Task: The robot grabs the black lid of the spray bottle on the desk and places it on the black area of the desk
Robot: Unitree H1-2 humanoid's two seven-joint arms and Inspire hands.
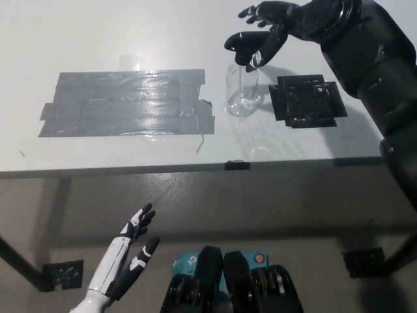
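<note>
One clear spray bottle (243, 91) stands upright on the white worktop (98, 32), its single black lid (242, 45) on top. The black right hand (270, 26) is at the lid, fingers spread and not closed on it. One black taped area (306, 100) lies just right of the bottle, one grey taped patch (127, 103) to its left. The white left hand (127, 261) rests below the worktop edge, fingers apart.
</note>
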